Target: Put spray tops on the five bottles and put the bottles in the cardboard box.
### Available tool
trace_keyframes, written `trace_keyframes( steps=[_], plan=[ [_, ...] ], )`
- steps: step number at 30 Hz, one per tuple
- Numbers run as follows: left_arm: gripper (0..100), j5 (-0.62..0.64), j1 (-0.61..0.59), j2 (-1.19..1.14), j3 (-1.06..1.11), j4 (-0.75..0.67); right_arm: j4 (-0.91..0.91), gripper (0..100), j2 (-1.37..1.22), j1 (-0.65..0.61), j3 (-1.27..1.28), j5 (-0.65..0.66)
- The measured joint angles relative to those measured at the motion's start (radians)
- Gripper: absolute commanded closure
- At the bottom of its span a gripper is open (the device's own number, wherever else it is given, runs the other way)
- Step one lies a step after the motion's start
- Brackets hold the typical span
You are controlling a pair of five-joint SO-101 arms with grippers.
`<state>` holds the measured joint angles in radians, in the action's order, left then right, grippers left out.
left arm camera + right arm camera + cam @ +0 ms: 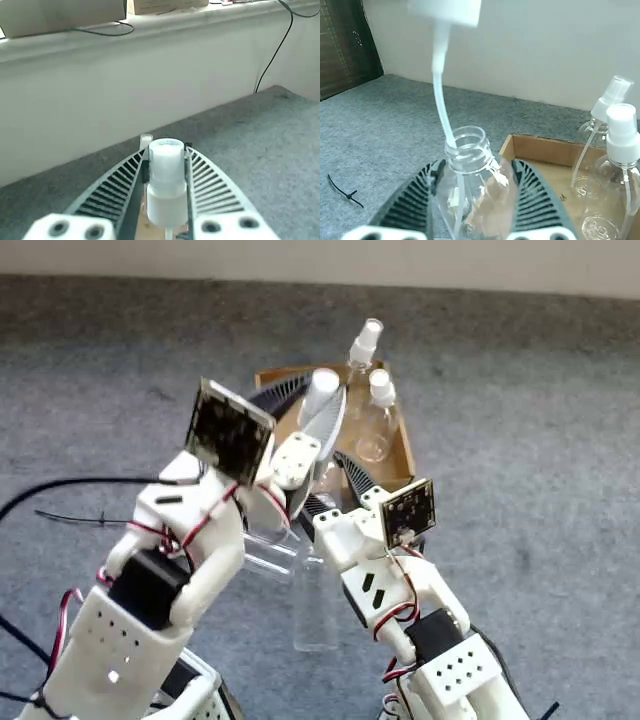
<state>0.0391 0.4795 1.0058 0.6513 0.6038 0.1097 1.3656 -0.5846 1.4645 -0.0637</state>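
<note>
Capping step

With the left pincer (pixel 166 150) pinching the spray top (pixel 165 190), tube (pixel 441 100) inside the bottle (pixel 470 200), lower straight, then twist. Brace with the right pincer (pixel 477 167) clamped round it, upright near the cardboard box (pixel 540 150).

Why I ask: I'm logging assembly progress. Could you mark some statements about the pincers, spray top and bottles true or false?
1. The left pincer grips a spray top. True.
2. The right pincer is empty. False: it is shut on a clear bottle.
3. The spray top's tube enters that bottle's open neck. True.
4. Five capped bottles are already packed. False: two capped bottles stand in the cardboard box.
</note>
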Motion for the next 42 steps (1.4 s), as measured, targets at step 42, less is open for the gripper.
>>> trace_keyframes(
  steps=[42],
  plan=[
    [85,-0.101,-0.048,0.095,0.021,0.190,-0.003,99.5,0.000,0.000,0.034,-0.006]
  ],
)
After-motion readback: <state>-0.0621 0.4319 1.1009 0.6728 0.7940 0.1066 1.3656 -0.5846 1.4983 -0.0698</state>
